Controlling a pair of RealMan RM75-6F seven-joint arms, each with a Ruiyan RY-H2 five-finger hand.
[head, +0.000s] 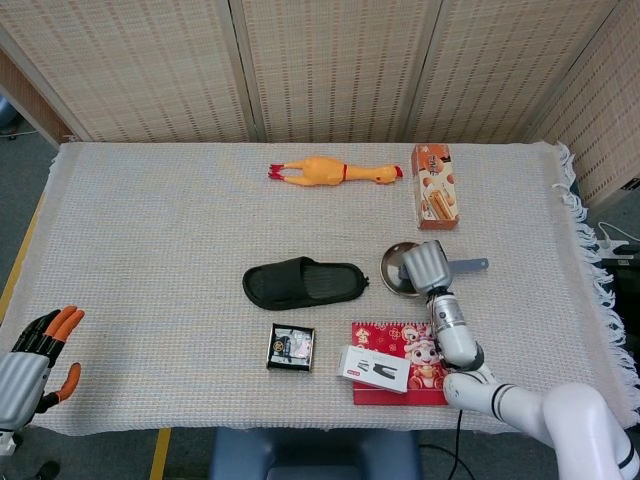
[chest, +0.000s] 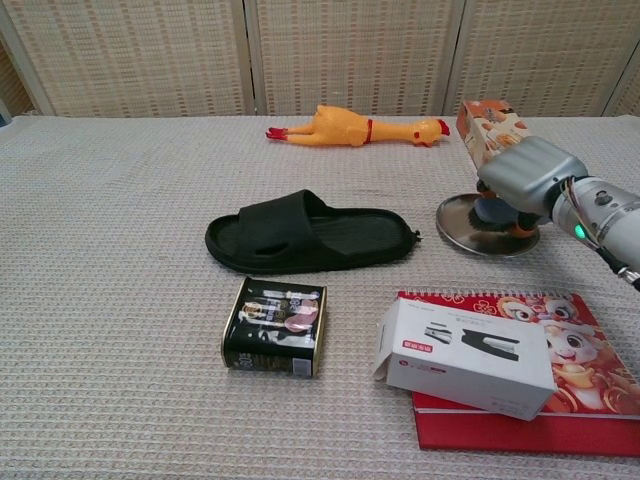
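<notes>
Your right hand (chest: 527, 178) grips the brush (head: 455, 266) over the metal plate (chest: 470, 222) beneath it (likely light, slippery); take its stiff handle

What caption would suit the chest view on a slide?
Right hand lowers a brush onto the steel plate, beside a black slipper, rubber chicken and notebook with a box on top.

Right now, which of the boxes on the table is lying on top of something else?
The white box: it lies on the red notebook. The orange box and black box lie directly on the cloth.
</notes>
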